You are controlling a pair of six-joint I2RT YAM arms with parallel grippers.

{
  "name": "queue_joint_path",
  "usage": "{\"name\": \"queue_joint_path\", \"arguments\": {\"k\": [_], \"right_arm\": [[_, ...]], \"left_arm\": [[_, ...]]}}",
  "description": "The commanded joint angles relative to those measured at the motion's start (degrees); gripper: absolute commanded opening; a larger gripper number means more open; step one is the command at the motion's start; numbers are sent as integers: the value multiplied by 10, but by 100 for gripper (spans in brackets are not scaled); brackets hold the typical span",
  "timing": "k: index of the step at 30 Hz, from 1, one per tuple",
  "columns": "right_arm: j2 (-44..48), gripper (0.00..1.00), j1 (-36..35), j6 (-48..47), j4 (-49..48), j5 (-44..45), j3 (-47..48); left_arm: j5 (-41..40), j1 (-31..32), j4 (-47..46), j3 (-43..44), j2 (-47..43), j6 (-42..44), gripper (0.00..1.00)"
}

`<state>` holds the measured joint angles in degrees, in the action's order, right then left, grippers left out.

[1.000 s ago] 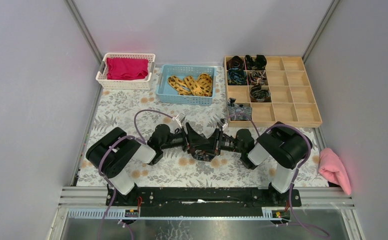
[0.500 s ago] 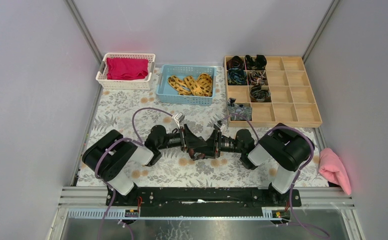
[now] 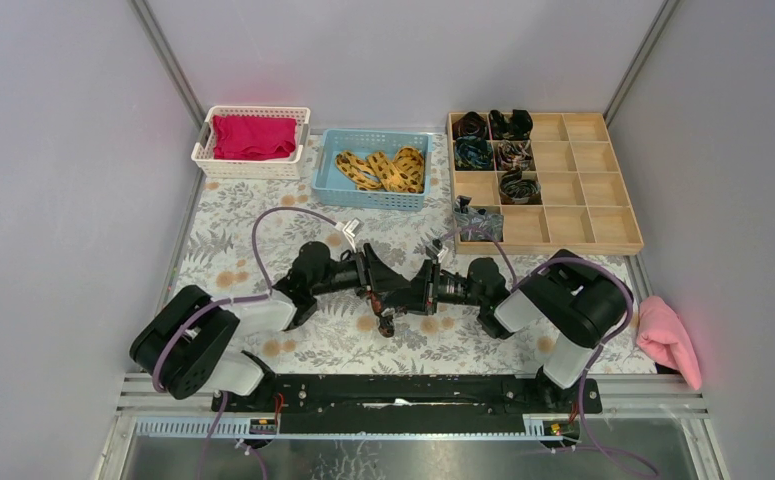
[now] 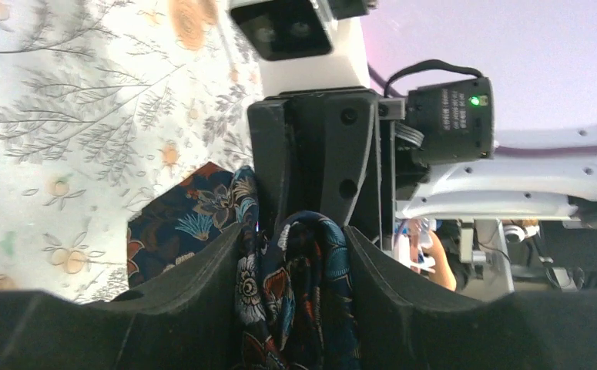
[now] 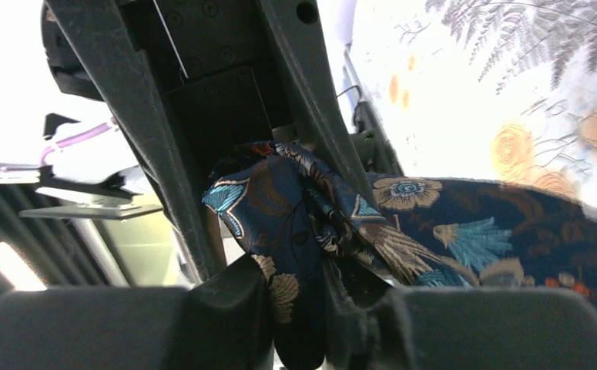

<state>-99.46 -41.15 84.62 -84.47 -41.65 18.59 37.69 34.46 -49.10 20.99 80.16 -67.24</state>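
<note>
Flowered tablecloth [image 3: 233, 215] covers the table, and over its middle the two grippers meet tip to tip on one dark navy floral necktie [image 4: 195, 223]. The left gripper [image 4: 291, 266] is clamped on a bunched fold of the tie between its foam pads. The right gripper [image 5: 299, 301], facing it, pinches the same bunch from the other side. The loose remainder hangs from the fingertips in the air above the cloth. Well beyond the fingers sit a blue basket [image 3: 328, 180] of yellow ties and a wooden compartment tray [image 3: 603, 180] with rolled ties in some cells. For a shared pinch like this, I would keep both grips firm and move the wrists together, so that neither tugs the silky fold out of the other. Compared with a second ago, the left arm's shoulder has swung outward and nearer the table edge, its forearm is stretched longer, and a tie end now hangs beneath the joined fingertips.
</note>
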Motion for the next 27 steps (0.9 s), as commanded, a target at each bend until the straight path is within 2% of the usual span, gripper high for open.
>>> {"name": "queue_joint_path", "arguments": {"k": [1,4,7,13,14,16,17,22,23,24,27], "right_arm": [[18,22,-5,-133,52,27,33],[-21,23,-4,-146,47,18,44],[-80,29,-3,-148,49,11,65],[-167,42,-4,-112,-40,7,62],[-168,51,-4,-113,-45,12,55],[-156,60,-4,-136,-15,18,50],[-141,65,-5,-156,14,22,46],[-14,67,-11,-281,228,63,31],[15,71,-12,-302,278,71,34],[47,76,-16,-329,371,95,46],[138,77,-37,-429,597,174,93]], "left_arm": [[-96,-8,131,16,3,51,0],[-99,-8,103,1,35,87,0],[-100,-8,63,-14,78,102,0],[-118,-6,52,-27,125,137,0],[-124,-6,54,-31,128,140,0],[-126,-4,50,-38,134,142,0],[-125,-3,47,-45,137,141,0],[-131,7,36,-60,139,143,0],[-133,9,37,-61,138,146,0],[-136,10,40,-59,139,149,0],[-144,19,48,-59,138,156,0]]}}
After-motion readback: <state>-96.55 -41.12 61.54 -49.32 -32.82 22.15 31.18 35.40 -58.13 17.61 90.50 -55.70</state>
